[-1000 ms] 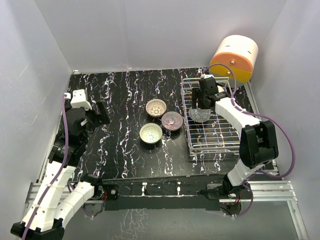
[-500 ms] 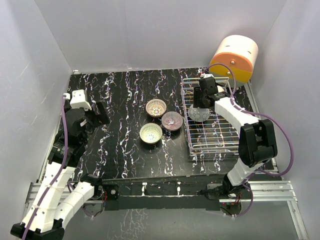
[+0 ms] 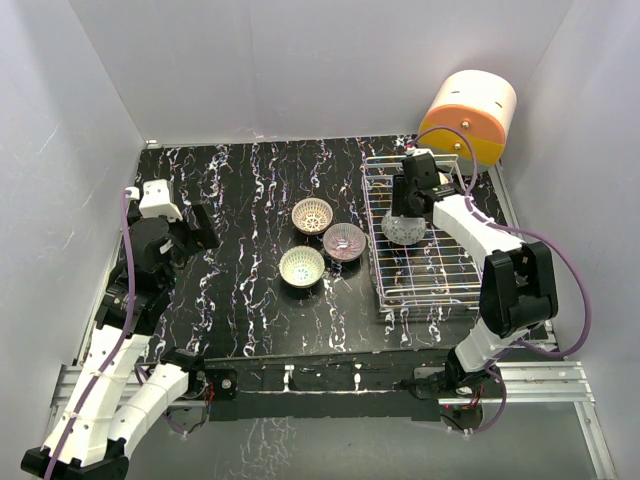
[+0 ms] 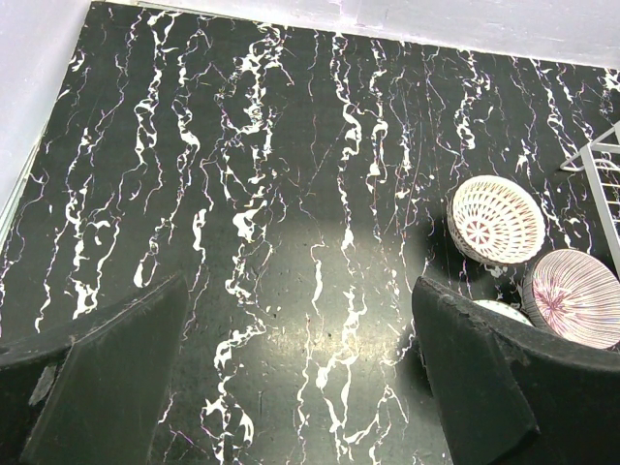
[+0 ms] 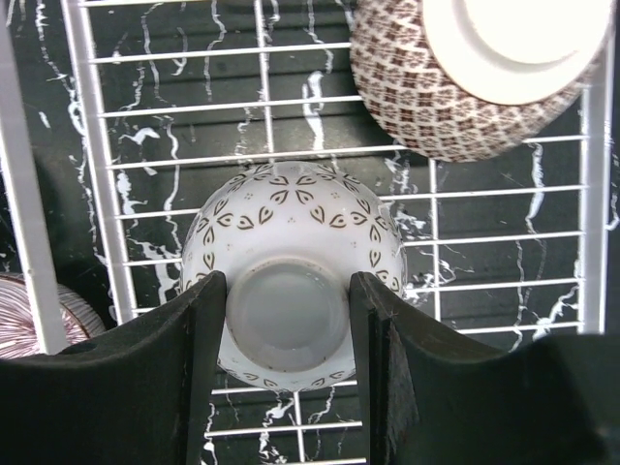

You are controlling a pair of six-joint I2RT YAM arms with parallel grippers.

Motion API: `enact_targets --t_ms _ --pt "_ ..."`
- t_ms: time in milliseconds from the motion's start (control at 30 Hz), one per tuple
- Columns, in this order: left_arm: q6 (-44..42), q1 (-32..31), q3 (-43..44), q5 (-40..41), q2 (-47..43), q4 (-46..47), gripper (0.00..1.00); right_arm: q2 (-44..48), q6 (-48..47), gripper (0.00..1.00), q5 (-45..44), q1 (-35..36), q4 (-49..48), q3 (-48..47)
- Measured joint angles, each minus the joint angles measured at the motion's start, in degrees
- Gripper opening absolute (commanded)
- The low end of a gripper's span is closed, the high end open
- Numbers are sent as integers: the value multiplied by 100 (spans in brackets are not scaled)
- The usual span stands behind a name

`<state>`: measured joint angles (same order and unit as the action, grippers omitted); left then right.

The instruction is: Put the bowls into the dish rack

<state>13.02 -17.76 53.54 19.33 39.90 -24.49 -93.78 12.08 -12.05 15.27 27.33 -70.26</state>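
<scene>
An orange-and-cream cylinder (image 3: 470, 112) lies just behind the far right corner of the dish rack (image 3: 430, 272), on the black marbled bench (image 3: 240, 200). Left of the dish rack, close to its left wall, three bowls stand upright in a tight group: a white lattice bowl (image 3: 312, 214) farthest back, a purplish striped bowl (image 3: 344, 241) nearest to the rack, and a pale bowl (image 3: 302, 266) in front. In the top view, the right arm reaches over the rack and covers a part of its far half.

The rack is a silver wire grid with low sides. Inside it are two bowls, both turned upside down. The leaf-patterned bowl (image 5: 291, 223) is white with small brown leaf shapes, and its pale foot ring points up. The brown-checked bowl (image 5: 426, 107) sits near it, toward the far right side of the rack, apart from it.

The right end effector (image 5: 287, 291) is over the leaf-patterned bowl, and its two black fingers (image 5: 194, 368) pinch the foot ring from both sides. The left end effector (image 4: 300, 291) is well apart to the left of the rack, above bare bench, with its fingers spread wide and holding nothing.
</scene>
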Motion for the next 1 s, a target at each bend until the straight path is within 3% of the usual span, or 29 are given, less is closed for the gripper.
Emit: enact_targets --t_ms 433,1000 --pt "0 0 0 -4 2 2 97 199 -17 36 -48 -839 219 160" --pt "0 0 -26 -4 0 2 97 197 13 36 -101 -1294 103 214"
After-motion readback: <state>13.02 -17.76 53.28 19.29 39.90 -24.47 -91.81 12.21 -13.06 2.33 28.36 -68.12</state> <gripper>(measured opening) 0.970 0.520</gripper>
